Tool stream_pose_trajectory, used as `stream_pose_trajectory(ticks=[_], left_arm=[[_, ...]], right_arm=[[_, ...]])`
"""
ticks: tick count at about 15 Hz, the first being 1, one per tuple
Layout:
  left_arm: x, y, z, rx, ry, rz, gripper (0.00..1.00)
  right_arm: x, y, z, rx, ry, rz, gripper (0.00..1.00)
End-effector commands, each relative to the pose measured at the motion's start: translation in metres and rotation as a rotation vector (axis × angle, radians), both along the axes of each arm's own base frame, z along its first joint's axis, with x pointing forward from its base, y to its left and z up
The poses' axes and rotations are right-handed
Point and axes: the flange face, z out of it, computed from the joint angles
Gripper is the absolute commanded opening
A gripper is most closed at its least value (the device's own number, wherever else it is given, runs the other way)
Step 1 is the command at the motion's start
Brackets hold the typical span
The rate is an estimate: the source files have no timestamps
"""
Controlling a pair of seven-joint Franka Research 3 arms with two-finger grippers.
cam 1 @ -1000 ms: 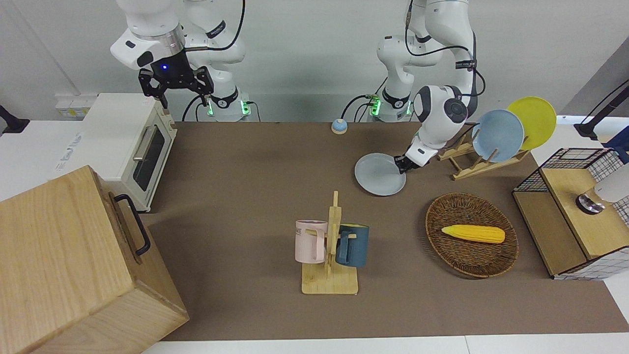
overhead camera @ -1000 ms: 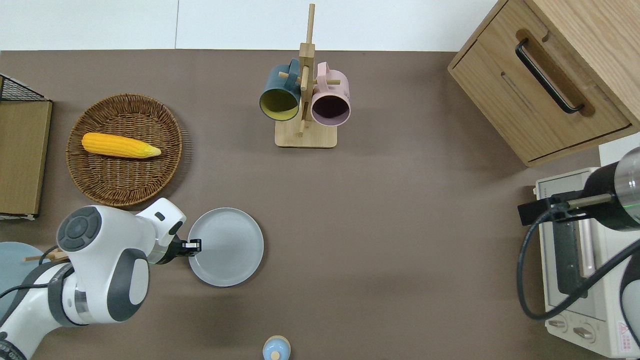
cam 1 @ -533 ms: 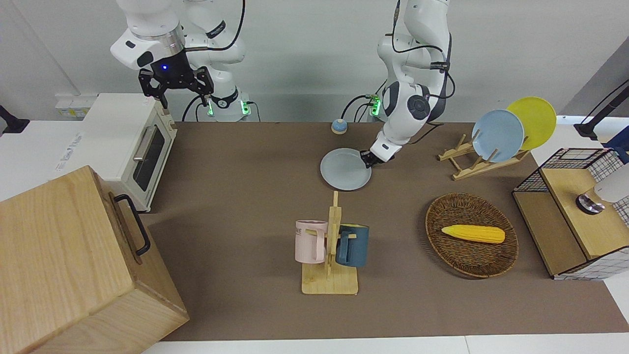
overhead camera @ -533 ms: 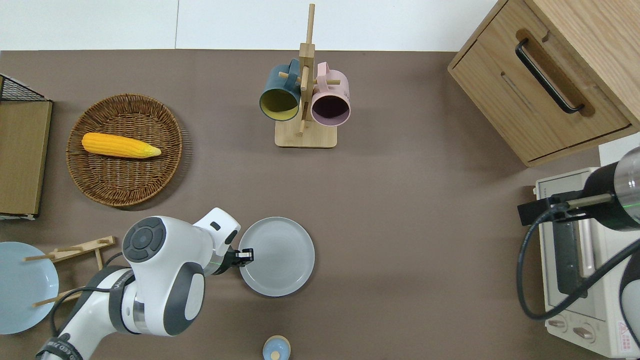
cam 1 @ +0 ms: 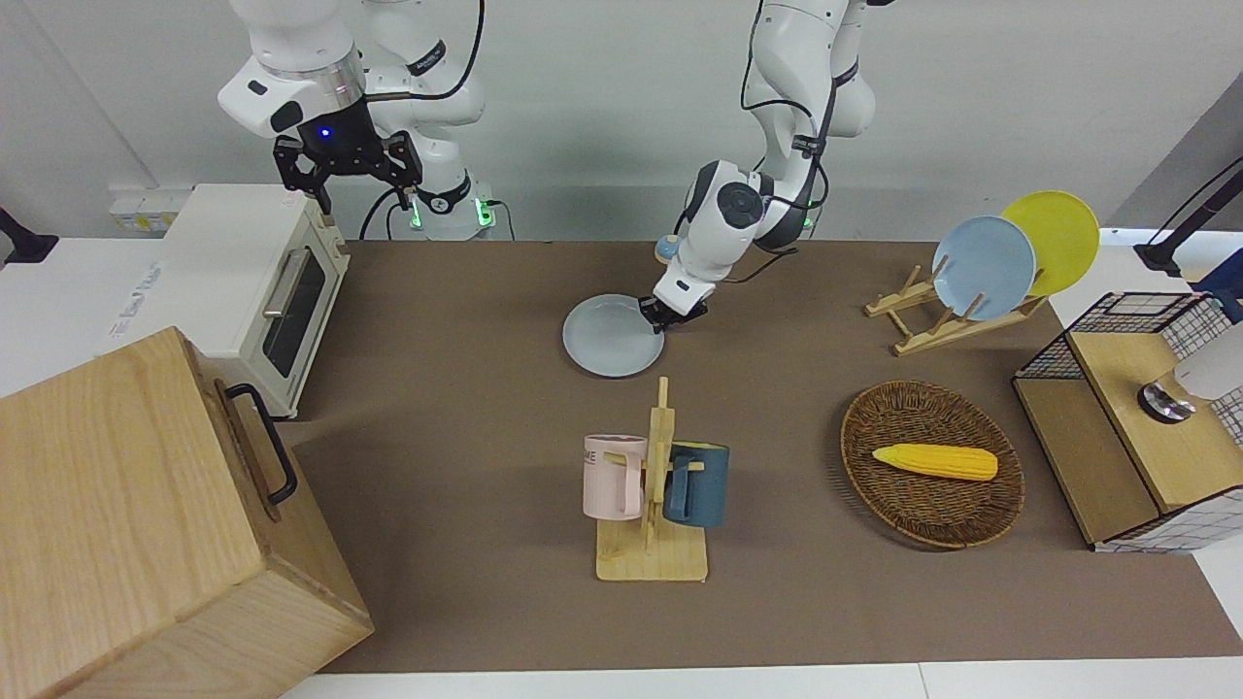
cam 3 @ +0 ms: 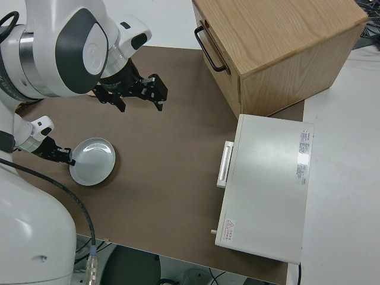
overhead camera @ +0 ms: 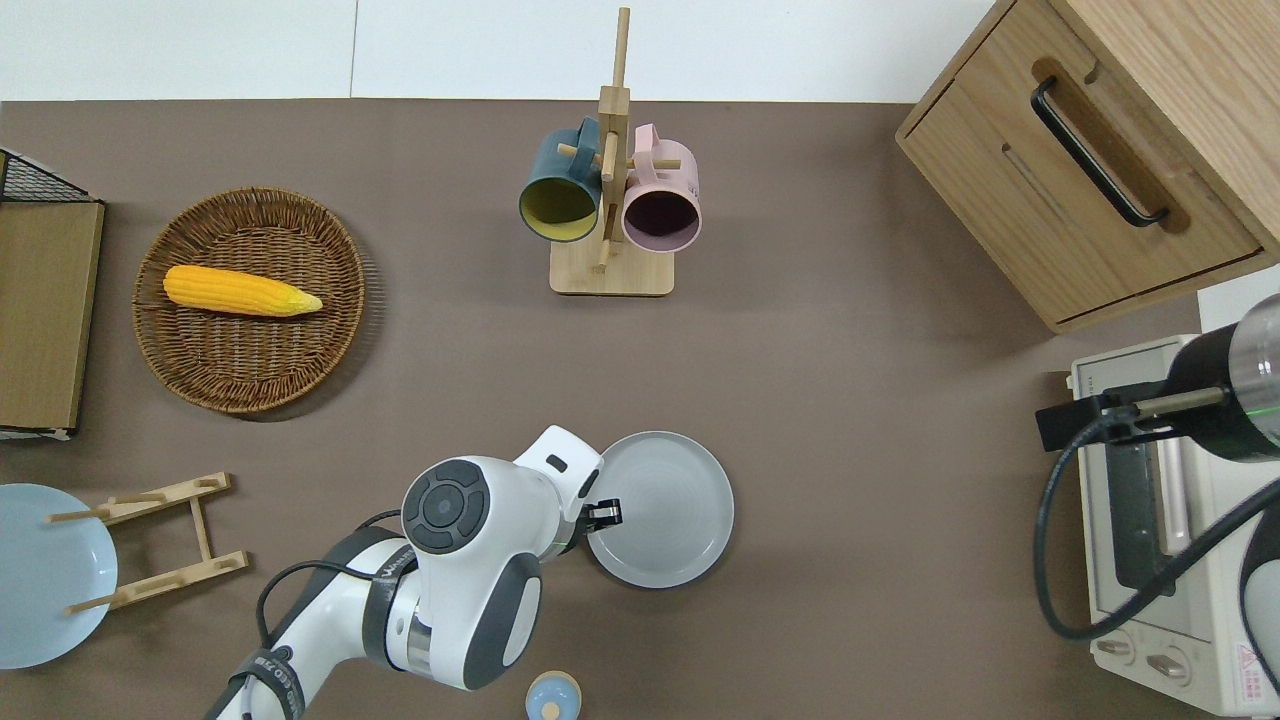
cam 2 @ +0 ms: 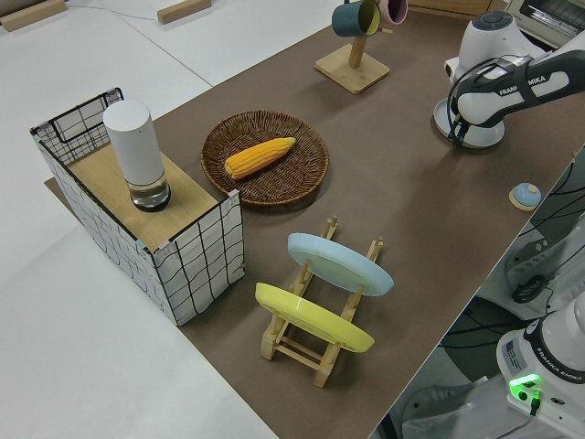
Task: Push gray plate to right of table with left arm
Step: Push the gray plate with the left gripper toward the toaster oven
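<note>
— At the rim of the gray plate [overhead camera: 660, 522], on the edge toward the left arm's end of the desk [overhead camera: 850, 450]: left gripper [overhead camera: 604, 514] down low, fingers [overhead camera: 609, 514] touching the rim. Plate flat on the desk, roughly mid-length, nearer the robots than the mug rack [overhead camera: 610, 200].

— Fingers open or closed?

— Drawn close together, the rim clamped between; moving it sideways, by the look of it.

— Handling?

— Probably light, stiff, smooth underneath, so likely to slide easily and swivel if pushed off-centre. Best contact low on the rim, in line with the centre. Right arm [cam 1: 291, 68] parked, fingers [cam 1: 309, 190] spread apart.
</note>
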Motion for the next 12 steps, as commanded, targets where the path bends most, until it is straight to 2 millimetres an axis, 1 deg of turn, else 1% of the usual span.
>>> stream_pose_trajectory(ticks=[1,2,4,7,8,10,11,12], left_arm=[[-0.003,-0.039,-0.027,-0.018,0.012,0.052,0.00],[-0.003,-0.053,-0.025,-0.028,0.017,0.065,0.00],[0.000,-0.087,-0.022,-0.053,0.020,0.078,0.00],[-0.004,-0.100,-0.019,-0.066,0.003,0.064,0.00],[-0.006,-0.112,-0.015,-0.079,-0.002,0.062,0.00],[-0.007,-0.123,-0.015,-0.085,0.002,0.068,0.01],[-0.007,-0.124,-0.014,-0.082,-0.003,0.058,0.69],[-0.007,-0.124,-0.014,-0.081,-0.005,0.054,0.97]], right_arm=[[-0.005,-0.001,0.002,-0.001,0.006,0.004,0.996],[-0.005,-0.001,0.002,-0.003,0.006,0.004,0.996],[-0.005,-0.001,0.002,-0.003,0.006,0.004,0.996],[-0.005,-0.001,0.002,-0.003,0.006,0.004,0.996],[-0.005,-0.001,0.002,-0.001,0.006,0.004,0.996],[-0.005,-0.001,0.002,-0.001,0.006,0.004,0.996],[-0.005,-0.001,0.002,-0.003,0.006,0.004,0.996],[-0.005,-0.001,0.002,-0.003,0.006,0.004,0.996]])
